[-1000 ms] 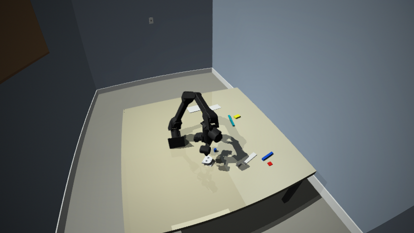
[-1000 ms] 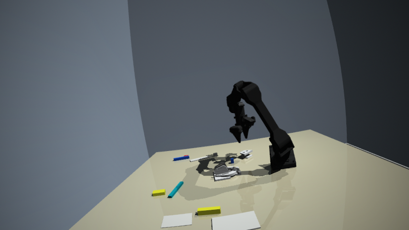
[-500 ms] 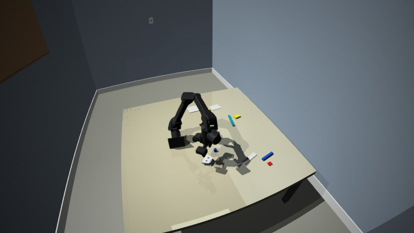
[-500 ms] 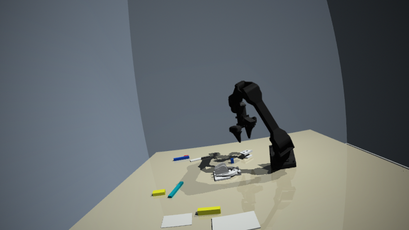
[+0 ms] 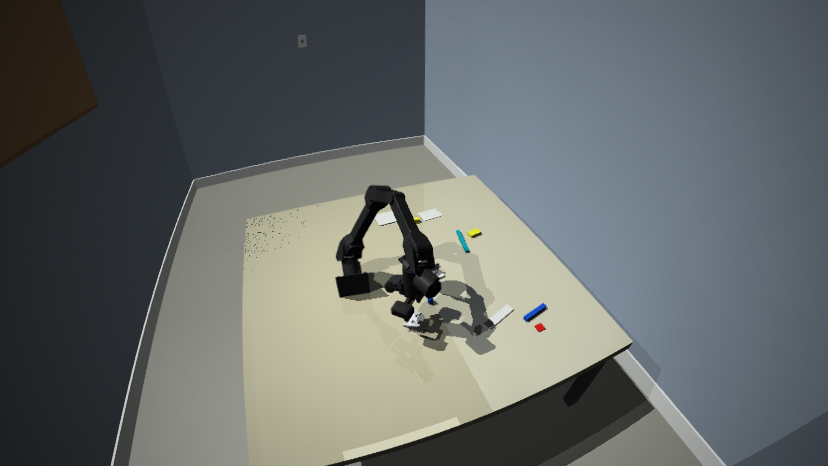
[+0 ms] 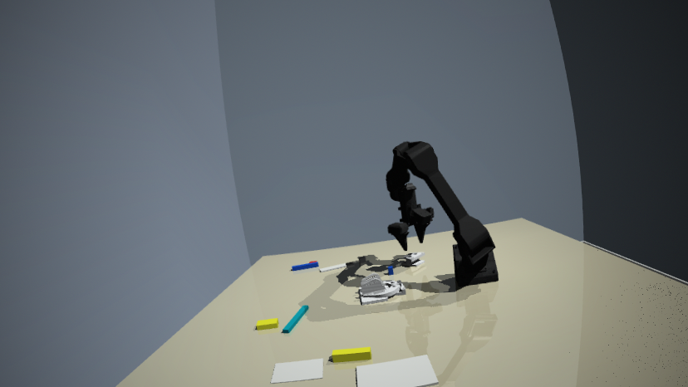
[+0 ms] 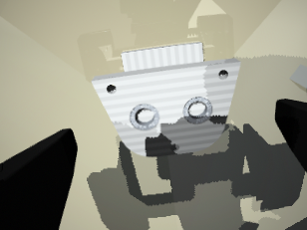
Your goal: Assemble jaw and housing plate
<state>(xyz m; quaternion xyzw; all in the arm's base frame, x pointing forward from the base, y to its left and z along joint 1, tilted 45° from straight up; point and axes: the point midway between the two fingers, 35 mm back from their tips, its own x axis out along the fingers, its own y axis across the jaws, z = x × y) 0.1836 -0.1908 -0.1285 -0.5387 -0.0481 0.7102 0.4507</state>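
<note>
The white housing plate (image 5: 413, 321) (image 6: 414, 256) (image 7: 169, 94) lies on the table, apart from the jaw assembly. In the wrist view its two ringed holes and small dark corner holes face up, and a ribbed white block shows at its far edge. My gripper (image 6: 413, 245) (image 7: 176, 123) is open and empty above the plate, which lies between the fingers in the wrist view. The white base with the jaws (image 6: 382, 290) stands nearer the exterior camera, with a toothed part on top. The arm mostly hides it in the top view. I cannot tell how the jaws sit on the pins.
A small blue block (image 5: 429, 301) (image 6: 390, 270) lies between plate and base. A white bar (image 5: 501, 315), a blue bar (image 5: 534, 312) and a red piece (image 5: 540, 327) lie to one side. A teal bar (image 6: 295, 319), yellow blocks (image 6: 351, 355) (image 6: 267, 324) and white cards (image 6: 298, 370) lie farther off.
</note>
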